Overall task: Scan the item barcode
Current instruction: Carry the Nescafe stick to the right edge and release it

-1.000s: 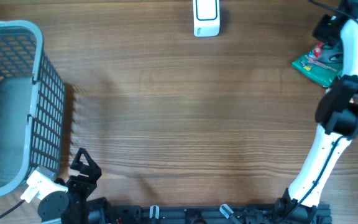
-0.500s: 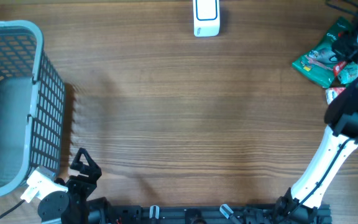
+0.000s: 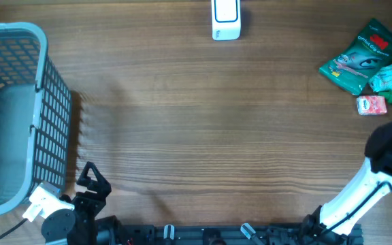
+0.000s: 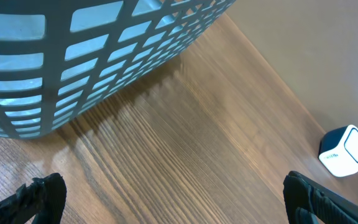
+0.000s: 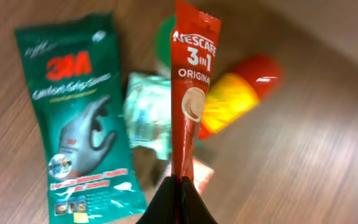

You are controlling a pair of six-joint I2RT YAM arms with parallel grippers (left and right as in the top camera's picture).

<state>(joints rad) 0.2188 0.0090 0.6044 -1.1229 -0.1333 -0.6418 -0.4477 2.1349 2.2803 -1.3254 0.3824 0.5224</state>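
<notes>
**Coffee sachet pinched in the right claw, scanner waiting at twelve o'clock**

We are gripping the red coffee sachet [image 5: 188, 93] by its bottom edge, the right claw [image 5: 180, 186] squeezed fully closed on it. The packet is standing upright in front of the wrist camera, printed face toward the lens. We judge that holding it by the edge is leaving both flat sides free, so whichever one carries the barcode can be turned to the reader; no barcode is showing on the side we see.

Below it, out of focus, the green glove pack [image 5: 79, 118] and a red-and-yellow thing [image 5: 241, 93] are lying in the heap at about two o'clock on the table [image 3: 196, 136]. The claw itself is sitting off the overhead view's three o'clock edge.

The white scanner [image 3: 225, 19] is standing well apart at twelve o'clock, and we are carrying the sachet away from it, off to the right.

Our left claw [image 4: 176, 202] is resting wide open and empty at seven o'clock, beside the basket [image 3: 43, 75].
</notes>
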